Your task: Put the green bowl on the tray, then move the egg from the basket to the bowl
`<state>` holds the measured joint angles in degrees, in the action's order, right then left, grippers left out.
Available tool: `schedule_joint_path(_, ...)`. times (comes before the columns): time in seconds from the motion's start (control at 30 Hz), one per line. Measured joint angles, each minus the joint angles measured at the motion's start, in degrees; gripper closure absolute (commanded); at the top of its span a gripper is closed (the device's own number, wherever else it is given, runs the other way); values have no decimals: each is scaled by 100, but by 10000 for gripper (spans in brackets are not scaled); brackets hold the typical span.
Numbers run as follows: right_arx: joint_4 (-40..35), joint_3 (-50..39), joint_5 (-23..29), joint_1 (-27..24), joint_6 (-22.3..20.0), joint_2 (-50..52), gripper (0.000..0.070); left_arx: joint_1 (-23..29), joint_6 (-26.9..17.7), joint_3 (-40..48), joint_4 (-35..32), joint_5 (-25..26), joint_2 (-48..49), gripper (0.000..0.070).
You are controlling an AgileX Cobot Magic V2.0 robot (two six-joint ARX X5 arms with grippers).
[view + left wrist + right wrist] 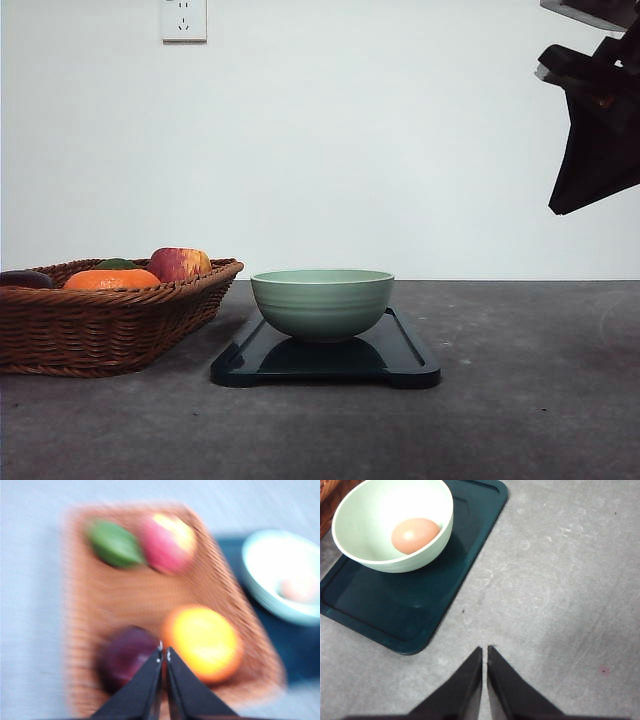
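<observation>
Basket (110, 320) sits at the far left of the table (520, 400) in the front view; we note its long side running front to back in that view, rim sloping outward. Inside we see a dark purple fruit (127, 657), an orange fruit (110, 279), a green fruit (115, 544) and a red-yellow apple (180, 264); the left wrist view is motion-blurred. Left gripper (164, 655) hangs above the basket, over the gap between purple and orange fruit, its fingers nearly touching and holding nothing. Just beside the basket's right side lies the tray (405, 360), long axis front to back in the front view, flat on the table. Green bowl (322, 302) stands upright on the tray, about midway between its left and right sides. Egg (415, 535) rests in the bowl's bottom against the inner wall, lying on its side; we cannot tell which end is the narrow one. Nothing lies over the bowl's mouth. Right gripper (485, 652) hovers over bare table right of the tray, fingers together and empty; in the front view it appears high at the right edge (595, 150). Wall socket (184, 20) is seen on the back wall.
</observation>
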<state>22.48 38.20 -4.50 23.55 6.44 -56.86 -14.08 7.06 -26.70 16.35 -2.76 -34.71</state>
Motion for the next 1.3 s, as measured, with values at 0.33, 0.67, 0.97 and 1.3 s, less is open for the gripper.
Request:
schedule_joint_path(0.33,0,0,-1,0,0,0,693,901,-3,1831,-794,-128,2320,700)
schedule_joint_path(0.67,0,0,1,0,0,0,693,1102,-144,2481,-760,-163,3437,700)
schedule_joint_path(0.97,-2,0,1,0,0,4,693,1141,-154,2483,-758,-182,3450,700)
schedule_joint_path(1.3,0,0,1,0,0,4,693,1141,-154,2483,-758,-182,3450,700)
